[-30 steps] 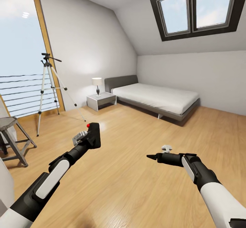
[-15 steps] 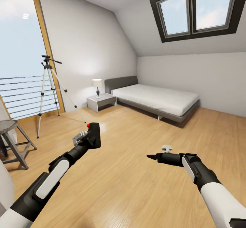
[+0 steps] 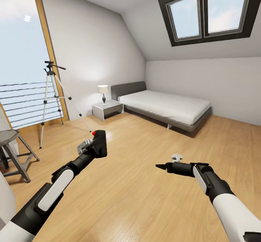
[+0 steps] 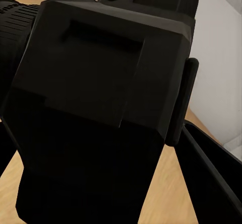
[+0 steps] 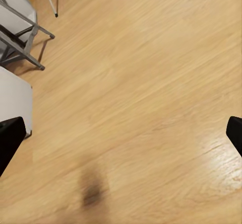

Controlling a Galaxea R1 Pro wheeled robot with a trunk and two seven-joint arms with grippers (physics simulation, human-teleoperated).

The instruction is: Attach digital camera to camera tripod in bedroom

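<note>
In the head view the black digital camera (image 3: 100,144), red button on top, is held in my left gripper (image 3: 95,147), which is shut on it above the wood floor. From the left wrist the camera's dark body (image 4: 101,108) sits close up between the fingers. The camera tripod (image 3: 53,94) stands far off at the left, in front of the tall window, silver legs spread and black head with its pan handle on top. My right gripper (image 3: 159,166) hovers over the floor at the right; in the right wrist view its fingertips (image 5: 10,138) stand wide apart, open and empty.
This is the bedroom: a grey low bed (image 3: 165,106) along the back wall, a white nightstand (image 3: 107,108) with a lamp (image 3: 103,92), a dark-framed skylight (image 3: 208,10). A grey stool (image 3: 12,153) stands at the left near the tripod. Open wood floor (image 3: 145,198) lies ahead.
The whole view has shifted slightly: tripod, stool and window railing sit a little lower and further right in the picture. Both arms hold the same pose, the camera still gripped.
</note>
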